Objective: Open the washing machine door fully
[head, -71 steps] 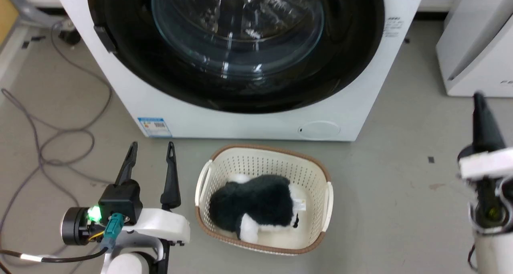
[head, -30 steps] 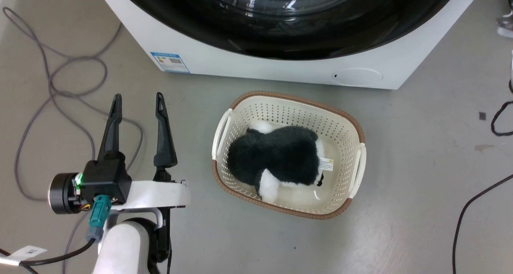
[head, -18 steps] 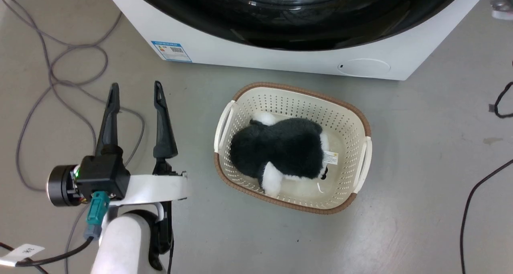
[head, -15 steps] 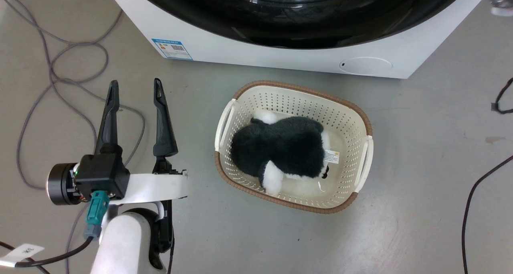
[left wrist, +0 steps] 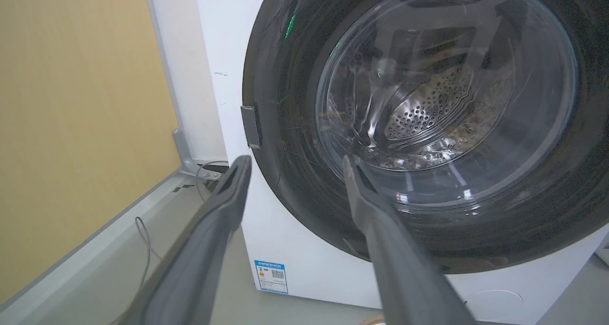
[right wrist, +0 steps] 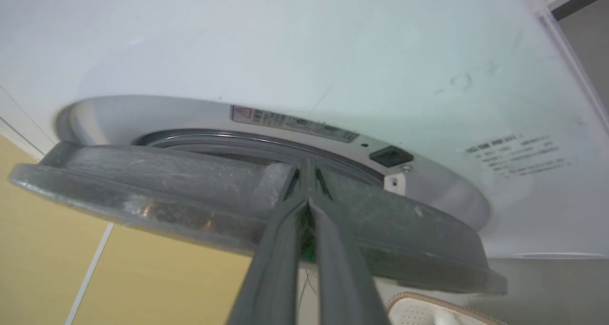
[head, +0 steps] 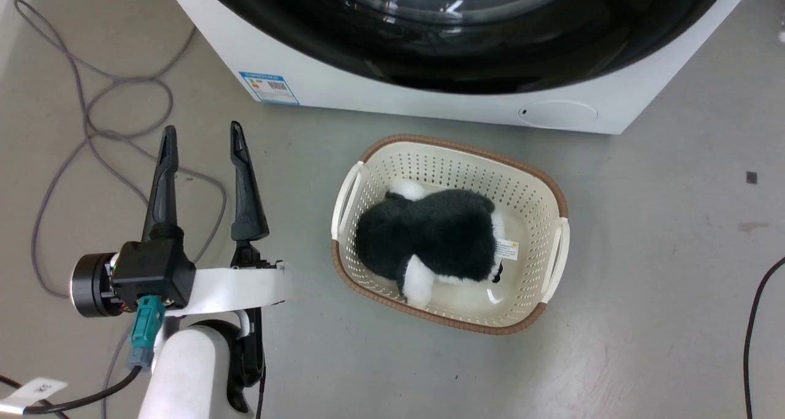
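Observation:
The washing machine (head: 429,103), a white box with a blue sticker (head: 270,88) and a round cap (head: 557,112), fills the top of the head view. Its glossy black door (left wrist: 428,125) has a clear glass bowl, and a small handle tab (left wrist: 250,125) sits on the rim. Seen edge-on in the right wrist view, the door (right wrist: 142,182) stands a little off the white front (right wrist: 285,44). My right gripper (right wrist: 308,165) is shut, tips at the door's rim by that gap. My left gripper (head: 202,137) (left wrist: 295,163) hangs open and empty, short of the handle.
A cream laundry basket (head: 460,144) holding a black-and-white plush toy (head: 435,235) stands on the floor just before the machine. Grey cable (head: 92,118) loops on the floor at the left, and a black cable (head: 753,321) lies at the right. A yellow wall panel (left wrist: 71,125) flanks the machine.
The head camera has tilted and shifted, so the machine and basket sit differently in the picture. My right gripper has left the head view's right side. The left gripper stays open.

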Available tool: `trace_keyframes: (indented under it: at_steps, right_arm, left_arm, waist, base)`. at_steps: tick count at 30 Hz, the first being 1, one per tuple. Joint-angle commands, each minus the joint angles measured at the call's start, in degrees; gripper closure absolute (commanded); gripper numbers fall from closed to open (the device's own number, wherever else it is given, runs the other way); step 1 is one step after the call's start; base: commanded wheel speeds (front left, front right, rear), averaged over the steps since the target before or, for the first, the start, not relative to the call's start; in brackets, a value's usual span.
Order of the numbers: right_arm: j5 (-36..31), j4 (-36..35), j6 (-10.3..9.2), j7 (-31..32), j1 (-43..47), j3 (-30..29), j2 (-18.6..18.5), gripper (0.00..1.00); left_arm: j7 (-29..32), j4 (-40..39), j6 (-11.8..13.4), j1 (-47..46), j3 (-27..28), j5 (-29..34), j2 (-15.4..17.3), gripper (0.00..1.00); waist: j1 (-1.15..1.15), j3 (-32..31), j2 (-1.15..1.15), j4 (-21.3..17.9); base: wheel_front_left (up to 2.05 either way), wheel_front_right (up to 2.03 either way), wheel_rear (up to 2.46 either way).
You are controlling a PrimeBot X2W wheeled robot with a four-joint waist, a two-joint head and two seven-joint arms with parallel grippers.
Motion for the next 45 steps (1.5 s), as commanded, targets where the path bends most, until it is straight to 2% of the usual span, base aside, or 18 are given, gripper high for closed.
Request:
trace_keyframes:
  at_steps: [1, 6, 21, 45]
  right_arm:
    - [2.10, 0.66, 0.16, 1.82, -1.31, 1.90, 1.90, 1.00]
    - [5.87, 1.90, 0.16, 3.76, -1.64, 3.20, 1.00, 1.00]
    - [6.49, -0.79, 0.16, 5.94, 9.00, 6.63, 1.50, 1.00]
    - [11.15, -12.90, 0.16, 6.20, 29.40, 9.26, 5.36, 1.00]
  left_arm:
    - [-0.64, 0.15, 0.40, 0.07, 0.06, -0.46, 0.04, 0.00]
    - [-1.23, 0.61, 0.34, 0.62, 0.41, -0.79, 0.04, 0.00]
    - [-1.23, 2.29, -0.56, 5.27, 2.14, -0.31, 0.04, 0.00]
    - [-1.23, 5.50, -1.86, 13.33, 2.85, -0.16, 0.04, 0.00]
  waist:
    - [0.00, -0.48, 0.00, -0.07]
    - [0.00, -1.83, 0.00, -0.30]
    - [0.00, -9.02, 0.00, -2.84]
    - [0.00, -22.07, 0.00, -4.69]
  base:
    - [0.00, 0.00, 0.00]
    - [0.00, 0.00, 0.00]
    - [0.00, 0.00, 0.00]
    - [0.00, 0.00, 0.00]
